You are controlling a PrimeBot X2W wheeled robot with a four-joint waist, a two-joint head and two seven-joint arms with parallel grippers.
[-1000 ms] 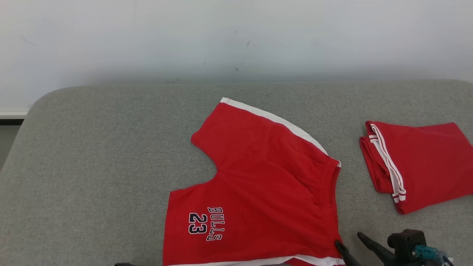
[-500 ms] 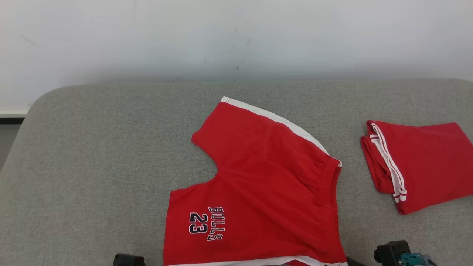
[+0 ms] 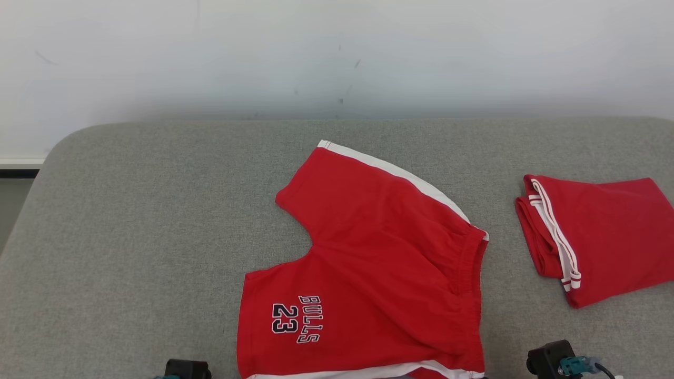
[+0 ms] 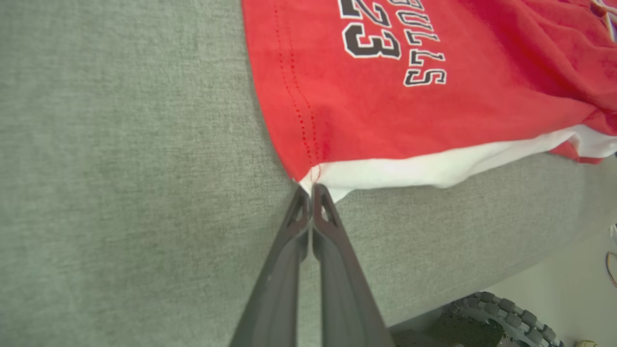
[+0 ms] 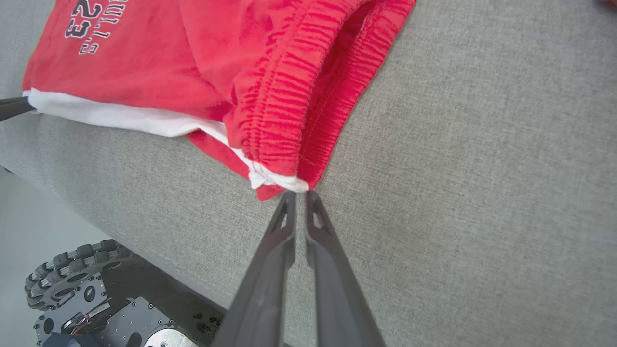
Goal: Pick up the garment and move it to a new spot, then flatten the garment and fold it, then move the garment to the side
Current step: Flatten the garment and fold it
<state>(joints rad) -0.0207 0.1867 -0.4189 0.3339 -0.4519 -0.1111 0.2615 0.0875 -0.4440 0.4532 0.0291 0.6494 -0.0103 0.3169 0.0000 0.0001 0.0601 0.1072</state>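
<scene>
The garment (image 3: 368,273) is a pair of red shorts with white side stripes, a gathered elastic waistband and "BULLS 23" in dark, white-edged letters on one leg. It lies spread flat, legs splayed apart, at the near edge of the table (image 3: 131,237). The waistband faces the table's right end, and the printed leg's stripe runs along the near edge.

Lab-like room: grey fabric-covered table (image 3: 131,210), plain white wall (image 3: 210,52).

The red shorts (image 3: 379,273) read "BULLS" and "23" in dark letters on one leg.
</scene>
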